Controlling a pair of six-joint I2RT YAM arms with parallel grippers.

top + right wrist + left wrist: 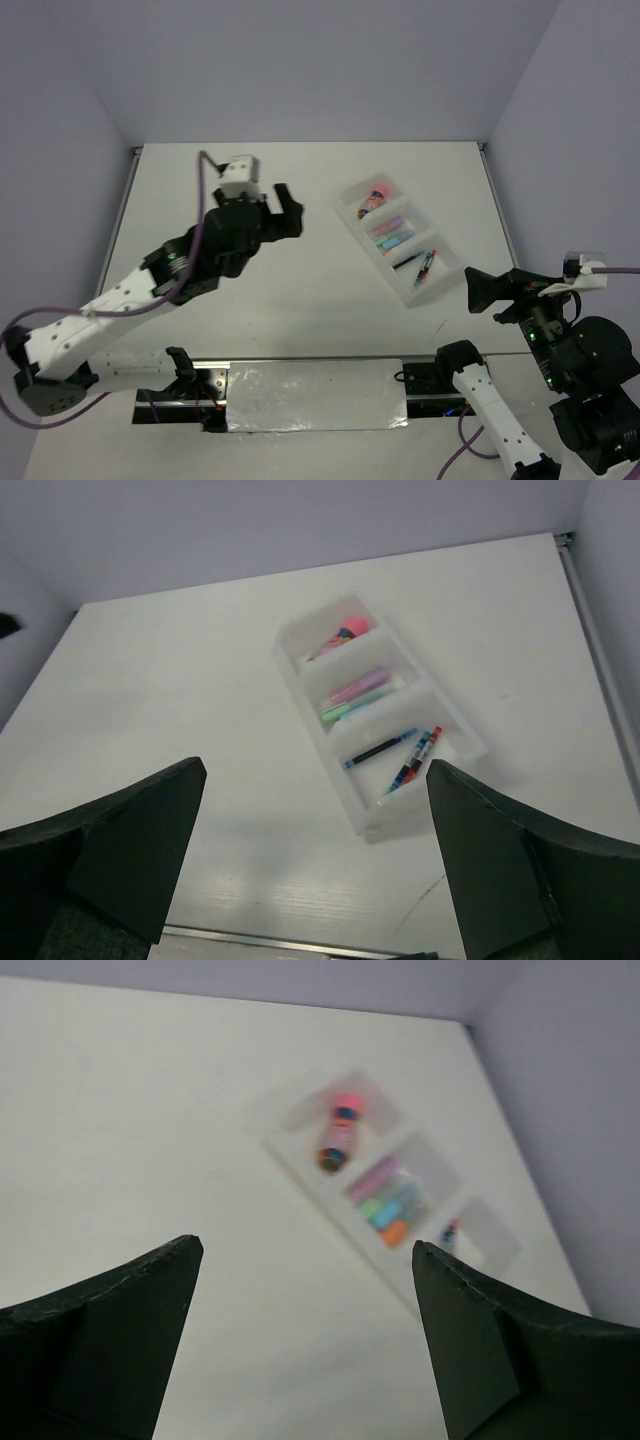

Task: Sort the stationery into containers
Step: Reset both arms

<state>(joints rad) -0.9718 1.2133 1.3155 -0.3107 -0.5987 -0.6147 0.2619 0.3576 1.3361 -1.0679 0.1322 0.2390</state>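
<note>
One three-compartment tray [372,250] sits near the table's [300,320] right edge; left gripper [290,210] and right gripper [470,290] flank it, fingers spread, holding nothing.

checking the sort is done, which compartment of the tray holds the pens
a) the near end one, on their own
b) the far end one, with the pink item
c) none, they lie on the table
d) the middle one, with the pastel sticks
a: the black pen, blue pen and red pen lie alone in the near end compartment of the tray, and the pastel sticks fill the middle one.

3-compartment white tray [420,796] with pens [380,748], pastel sticks [355,694], pink cylinder [351,630], beyond wide-spread gripper [315,768]
</note>
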